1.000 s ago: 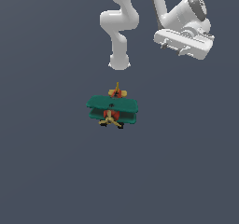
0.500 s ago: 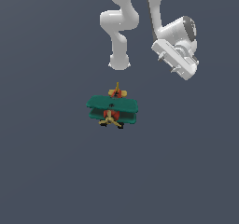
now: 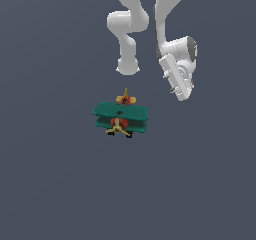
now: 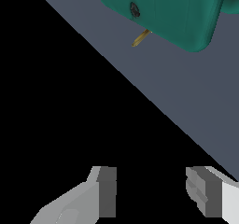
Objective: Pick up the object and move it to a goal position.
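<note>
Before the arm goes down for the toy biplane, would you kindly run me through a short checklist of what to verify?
1. Gripper open: ok, a clear gap shows between the fingers in the wrist view.
2. Nothing held: ok, the gap is empty.
3. Toy biplane resting free on the floor: ok, nothing touches it.
4. Gripper centred over the biplane: not ok, it sits off to the exterior view's right of it.
5. Fingers lined up across a graspable part: cannot tell, only the wings and a thin yellow part are in the wrist view.
6. Goal position located: cannot tell, no marker shows.
</note>
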You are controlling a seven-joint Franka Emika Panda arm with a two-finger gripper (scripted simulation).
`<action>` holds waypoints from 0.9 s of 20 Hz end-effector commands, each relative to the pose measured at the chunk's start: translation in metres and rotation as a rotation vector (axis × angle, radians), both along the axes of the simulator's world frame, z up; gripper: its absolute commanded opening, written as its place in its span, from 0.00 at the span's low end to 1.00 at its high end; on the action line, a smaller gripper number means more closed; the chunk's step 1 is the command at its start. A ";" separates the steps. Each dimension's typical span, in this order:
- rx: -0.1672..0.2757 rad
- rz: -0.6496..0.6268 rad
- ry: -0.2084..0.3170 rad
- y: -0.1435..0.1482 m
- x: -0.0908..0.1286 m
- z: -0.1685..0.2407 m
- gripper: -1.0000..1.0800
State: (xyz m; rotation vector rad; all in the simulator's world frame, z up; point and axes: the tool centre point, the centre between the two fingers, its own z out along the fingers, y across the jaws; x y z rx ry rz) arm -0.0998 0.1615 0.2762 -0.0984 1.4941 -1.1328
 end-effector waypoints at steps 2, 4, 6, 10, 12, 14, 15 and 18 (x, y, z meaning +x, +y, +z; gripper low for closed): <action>-0.114 0.000 0.073 -0.010 -0.001 -0.025 0.62; -0.178 0.000 0.117 -0.016 -0.002 -0.040 0.62; -0.242 -0.002 0.161 -0.024 -0.003 -0.054 0.62; -0.364 -0.006 0.252 -0.040 -0.008 -0.084 0.62; -0.417 -0.008 0.293 -0.048 -0.010 -0.096 0.62; -0.463 -0.010 0.330 -0.055 -0.012 -0.108 0.62; -0.484 -0.011 0.347 -0.059 -0.013 -0.113 0.62; -0.536 -0.013 0.390 -0.068 -0.017 -0.126 0.62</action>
